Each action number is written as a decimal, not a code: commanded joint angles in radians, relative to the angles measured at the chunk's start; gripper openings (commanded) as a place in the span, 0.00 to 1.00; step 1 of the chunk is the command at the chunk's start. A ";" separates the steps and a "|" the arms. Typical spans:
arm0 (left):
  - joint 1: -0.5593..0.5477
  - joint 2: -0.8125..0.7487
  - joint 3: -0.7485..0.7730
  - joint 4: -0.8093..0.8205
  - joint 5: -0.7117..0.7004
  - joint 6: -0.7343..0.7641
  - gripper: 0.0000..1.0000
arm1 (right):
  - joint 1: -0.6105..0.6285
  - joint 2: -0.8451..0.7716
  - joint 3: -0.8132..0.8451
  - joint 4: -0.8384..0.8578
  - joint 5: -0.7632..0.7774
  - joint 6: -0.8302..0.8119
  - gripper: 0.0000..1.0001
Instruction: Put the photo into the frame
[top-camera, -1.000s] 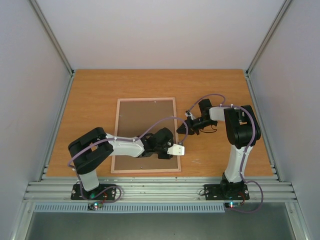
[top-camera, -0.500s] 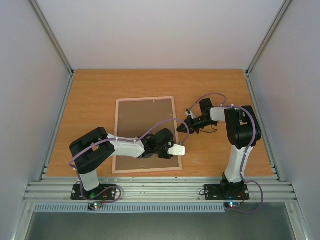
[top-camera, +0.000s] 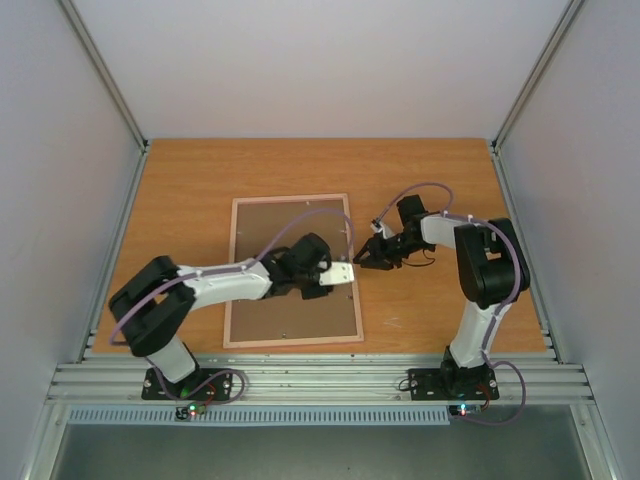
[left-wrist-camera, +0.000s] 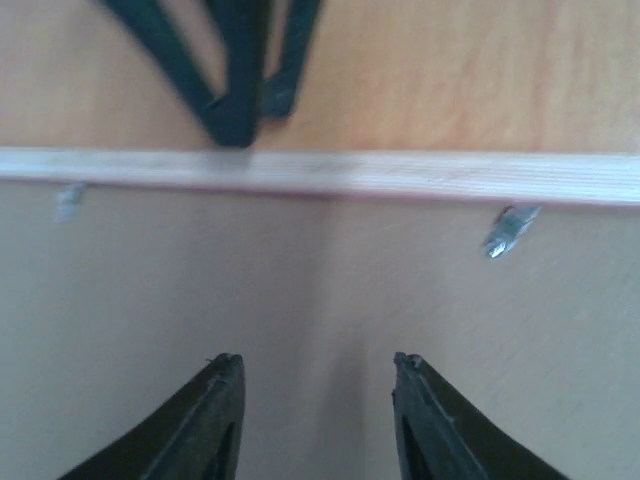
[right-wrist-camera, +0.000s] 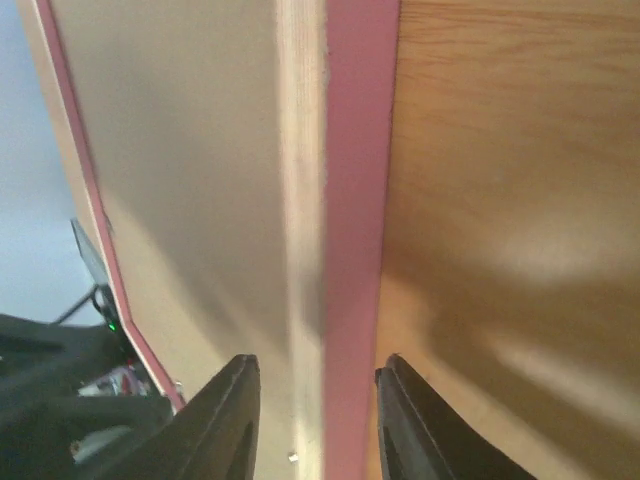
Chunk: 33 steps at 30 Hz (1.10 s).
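Just now left claw (top-camera: 345, 270) moved up beside right claw (top-camera: 362, 258); jaws of both parted, nothing clamped. Right rail of frame (right-wrist-camera: 355, 150) seen just beyond left claw, straddled by right claw. No photo seen, judged beneath backing board (left-wrist-camera: 300, 290) under left claw; insertion judged done.

frame (top-camera: 292, 270): flat on the table (top-camera: 200, 180), a little toward 9 o'clock from its centre; long sides run from 12 to 6
backing board (top-camera: 288, 245): lies inside the frame, bordered by it on every side
metal tabs (left-wrist-camera: 510, 228): on the backing board, just inside the frame's 3 o'clock side
left gripper (top-camera: 347, 271): above the backing board, near the middle of the 3 o'clock side
right gripper (top-camera: 362, 258): over that same side; just beside the left gripper, at its 2 o'clock; table beyond it toward 3
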 joint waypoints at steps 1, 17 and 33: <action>0.082 -0.154 0.034 -0.165 0.024 -0.048 0.46 | 0.007 -0.157 -0.009 -0.071 0.064 -0.060 0.41; 0.194 -0.433 -0.115 -0.237 0.085 -0.006 0.86 | 0.093 -0.353 0.032 -0.357 0.327 -0.499 0.53; 0.446 -0.607 -0.054 -0.665 0.105 -0.186 0.91 | 0.420 -0.372 0.113 -0.541 0.461 -0.946 0.64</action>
